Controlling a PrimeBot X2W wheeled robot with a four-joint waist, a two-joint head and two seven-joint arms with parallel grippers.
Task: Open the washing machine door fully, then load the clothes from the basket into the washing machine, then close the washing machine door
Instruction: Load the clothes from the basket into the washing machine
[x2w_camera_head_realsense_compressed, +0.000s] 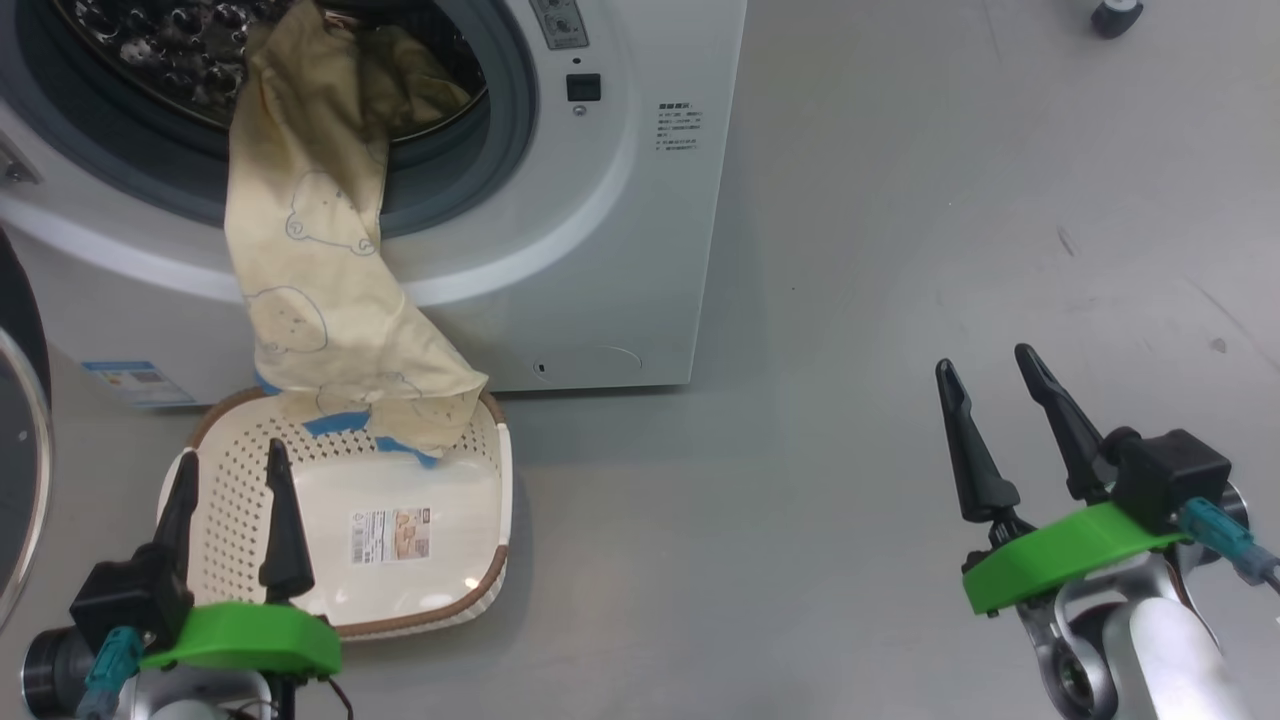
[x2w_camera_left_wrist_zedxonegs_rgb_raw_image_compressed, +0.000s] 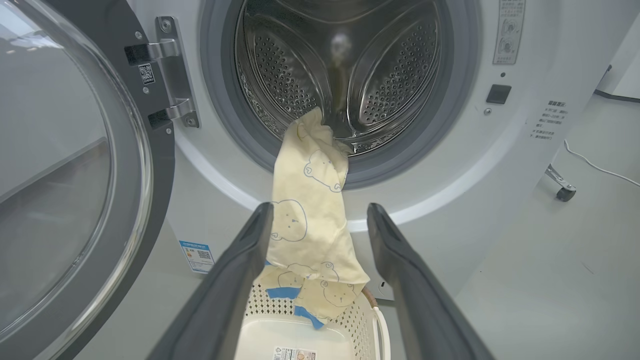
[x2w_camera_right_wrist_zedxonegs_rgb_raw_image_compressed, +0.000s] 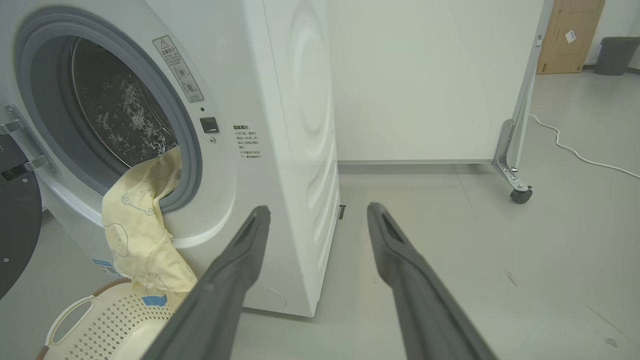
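Pale grey floor (x2w_camera_head_realsense_compressed: 850, 520) carries everything. At the far left the door (x2w_camera_head_realsense_compressed: 12, 470) stands swung wide open. Next, the left gripper (x2w_camera_head_realsense_compressed: 232, 455) hovers over the left end of the basket (x2w_camera_head_realsense_compressed: 470, 600), jaws apart and holding nothing. That basket sits on the floor just before the washing machine (x2w_camera_head_realsense_compressed: 620, 250), its label sticker bare. From the drum mouth the clothes (x2w_camera_head_realsense_compressed: 310, 280) hang over the grey ring and down the white front, their lower end lying in the basket's far side. Well to the right, over bare floor, the right gripper (x2w_camera_head_realsense_compressed: 984, 358) also has its jaws apart and empty.
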